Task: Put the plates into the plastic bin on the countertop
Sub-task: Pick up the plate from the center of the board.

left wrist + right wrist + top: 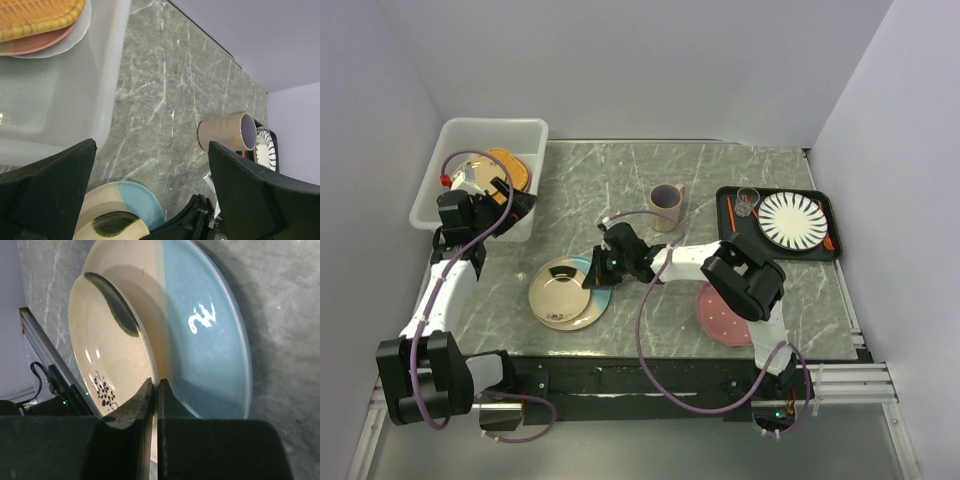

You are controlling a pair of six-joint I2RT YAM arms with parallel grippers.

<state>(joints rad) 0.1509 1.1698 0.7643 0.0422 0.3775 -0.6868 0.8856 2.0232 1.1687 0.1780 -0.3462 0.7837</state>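
Observation:
A small cream floral plate (107, 355) lies on a larger cream-and-light-blue plate (205, 325) on the countertop (650, 170). My right gripper (155, 385) is shut on the small plate's rim. In the top view it (596, 268) is at the right edge of the stack (563, 290). The translucent plastic bin (525, 130) stands at the back left and holds a pink plate (35, 46) on a white one (75, 37). My left gripper (510, 205) is open and empty just right of the bin's near corner. A pink dotted plate (720, 318) lies partly under the right arm.
A woven orange mat (35, 15) lies on the plates in the bin. A beige mug (666, 205) stands upright at mid-table. A black tray (778, 250) at the right holds a striped white plate (792, 220). Walls close in on three sides.

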